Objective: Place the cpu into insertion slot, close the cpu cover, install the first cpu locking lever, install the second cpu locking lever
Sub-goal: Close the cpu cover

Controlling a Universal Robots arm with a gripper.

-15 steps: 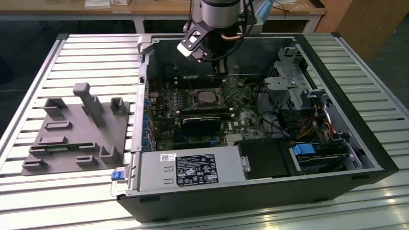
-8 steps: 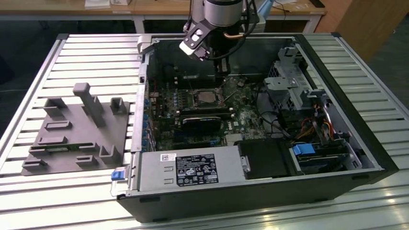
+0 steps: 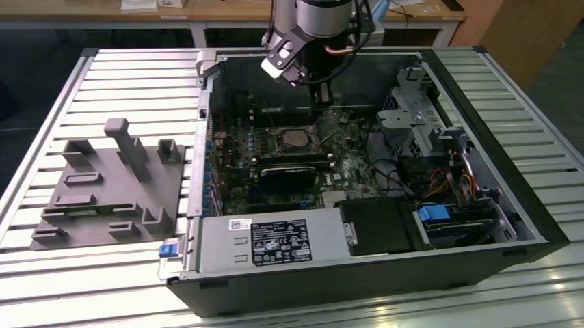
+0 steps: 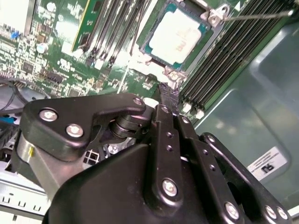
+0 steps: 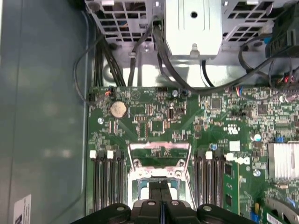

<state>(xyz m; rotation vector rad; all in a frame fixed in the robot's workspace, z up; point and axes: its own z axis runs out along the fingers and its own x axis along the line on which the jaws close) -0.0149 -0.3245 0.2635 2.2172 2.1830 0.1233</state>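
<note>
The cpu (image 4: 176, 35), a silver-grey square chip, lies flat in the insertion slot (image 4: 148, 49) on the green board; it also shows in the exterior view as a pale square (image 3: 294, 140). The cpu cover (image 5: 160, 145), a thin silver frame, stands tilted up behind the slot. A thin locking lever (image 4: 252, 16) sticks out from one corner tab. My gripper (image 5: 161, 205) hangs over the slot, a little above the chip, fingers (image 4: 169, 121) shut together with nothing between them. In the exterior view it (image 3: 318, 89) is inside the open case toward the back.
Rows of black memory slots (image 5: 107, 177) flank the socket. A finned heat sink (image 5: 282, 161) and black cables (image 3: 401, 178) lie nearby. The drive cage (image 3: 420, 116) and power supply (image 3: 273, 239) wall in the board. A grey fixture block (image 3: 109, 184) sits outside the case.
</note>
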